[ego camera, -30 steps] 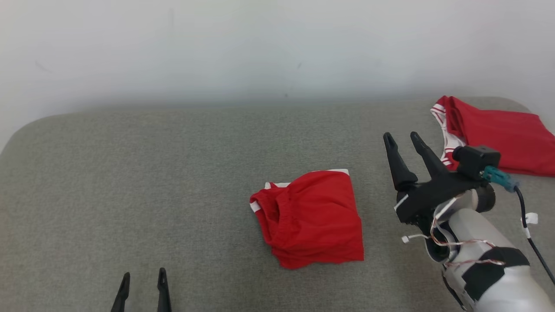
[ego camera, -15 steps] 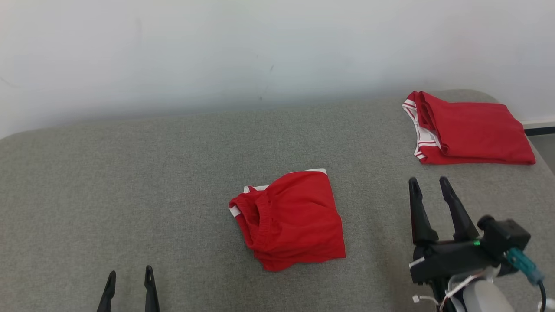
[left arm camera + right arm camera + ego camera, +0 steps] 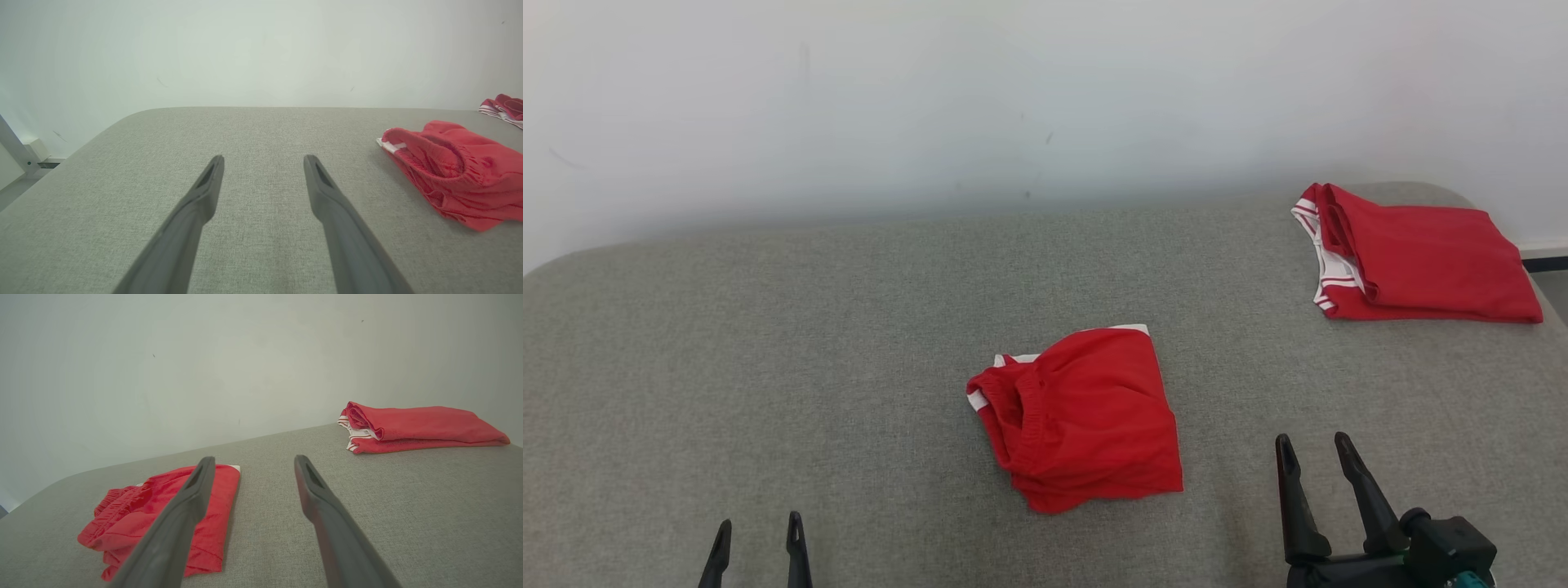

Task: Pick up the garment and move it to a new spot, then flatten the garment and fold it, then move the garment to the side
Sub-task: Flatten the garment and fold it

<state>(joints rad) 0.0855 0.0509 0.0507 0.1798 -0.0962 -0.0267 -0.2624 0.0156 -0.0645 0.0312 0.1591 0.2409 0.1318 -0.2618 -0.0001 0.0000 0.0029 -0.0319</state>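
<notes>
Item: red garment [image 3: 1082,416], loosely folded, middle of the tabletop [image 3: 768,327]. My left gripper [image 3: 758,524] and right gripper [image 3: 1313,441]: fingers parted, empty, parked low, I judge to leave the cloth clear. Also: second red garment [image 3: 1413,253], folded, far right corner, apparently set aside.

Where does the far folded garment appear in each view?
Head view: garment at upper right.
Left wrist view: garment at right edge, cut off.
Right wrist view: garment at upper right.
Landmark: shorts, nearer than it everywhere.
</notes>
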